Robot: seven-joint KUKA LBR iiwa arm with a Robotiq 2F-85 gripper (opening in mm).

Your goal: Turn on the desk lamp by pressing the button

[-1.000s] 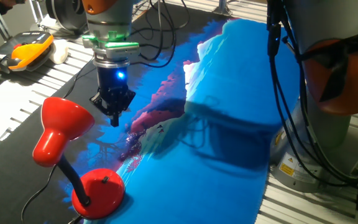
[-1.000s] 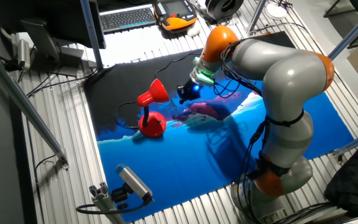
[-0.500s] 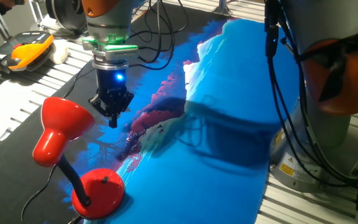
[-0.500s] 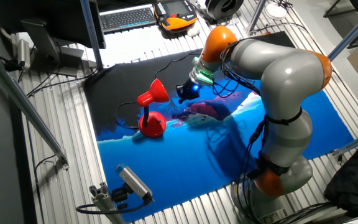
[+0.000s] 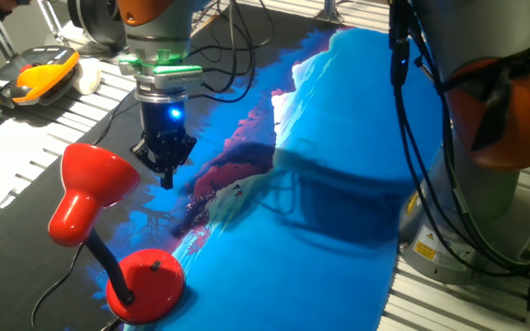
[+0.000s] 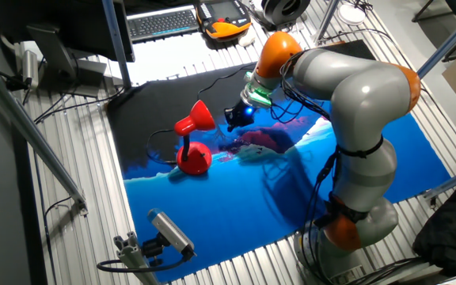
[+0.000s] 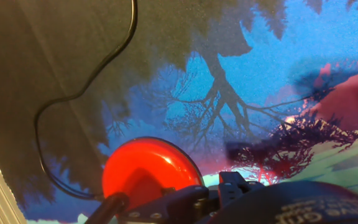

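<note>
Approach stage of the lamp-switching task. The desk lamp [image 5: 109, 234] stands on the printed blue mat [image 5: 339, 211], near the mat's dark edge; no glow shows at its shade [image 5: 95, 184], so the lamp appears unlit and the press is judged not yet made. The button [image 5: 155, 266], a small dark knob, sits on top of the lamp's domed red base [image 5: 145, 283], untouched. The gripper [image 5: 166, 175] hangs in the air beside the shade, above and well apart from the base, fingers pointing down at the mat. What remains, by this reading: travel toward the base, descent onto the button, and the press itself. The arm [image 6: 347, 103] arches over the mat from its pedestal, wrist bent downward. The fingers are shut together; nothing is seen held. In the hand view the base lies to the left of the fingertips.
</note>
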